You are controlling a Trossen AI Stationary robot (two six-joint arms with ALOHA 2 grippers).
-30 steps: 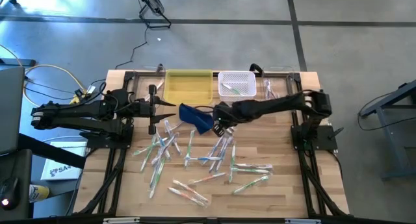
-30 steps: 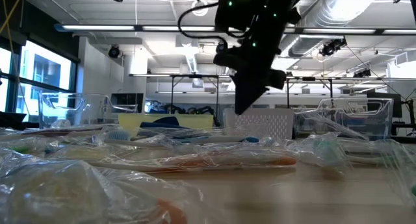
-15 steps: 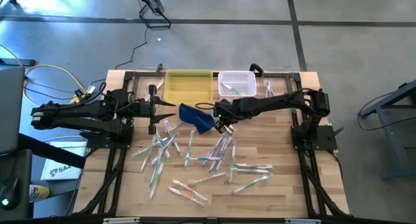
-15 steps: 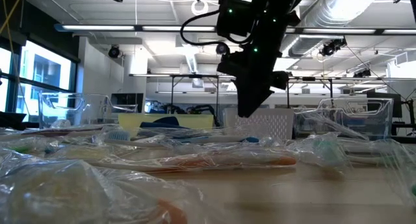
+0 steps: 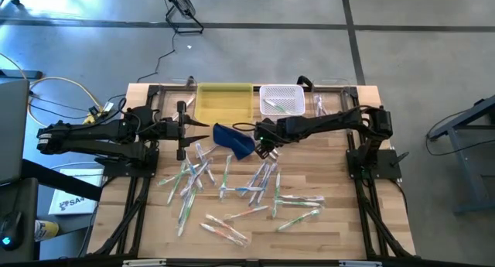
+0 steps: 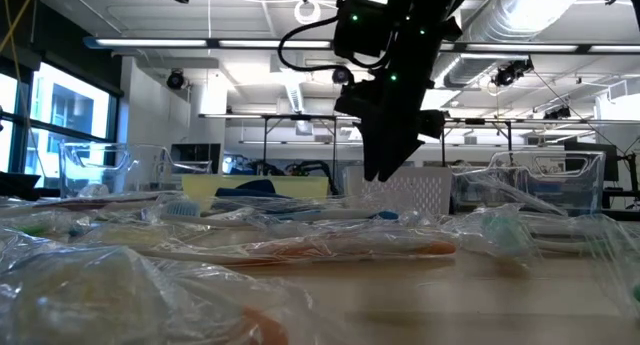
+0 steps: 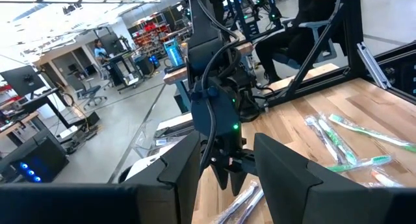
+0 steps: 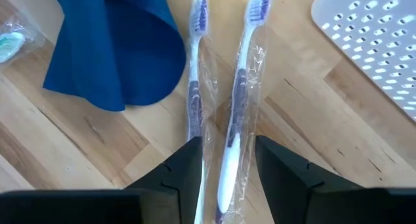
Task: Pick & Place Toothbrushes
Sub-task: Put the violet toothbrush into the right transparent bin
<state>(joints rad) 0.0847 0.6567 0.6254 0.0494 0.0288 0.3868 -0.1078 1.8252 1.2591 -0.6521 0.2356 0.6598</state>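
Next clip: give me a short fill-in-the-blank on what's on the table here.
1. The pouch beside the right pincer is ____ in colour.
2. The bin left of the white basket is ____.
3. In the right wrist view, ____ wrapped toothbrushes lie ahead of the fingers.

Missing words: blue; yellow; two

A robotics lab or workshop in an open industrial hall. Bare ducts (image 6: 540,15) and strip lights (image 6: 200,45) run under the ceiling, the floor (image 5: 77,35) is grey concrete, and rows of framed worktops (image 6: 300,135), office chairs (image 7: 88,94) and monitors (image 7: 19,78) fill the room behind.
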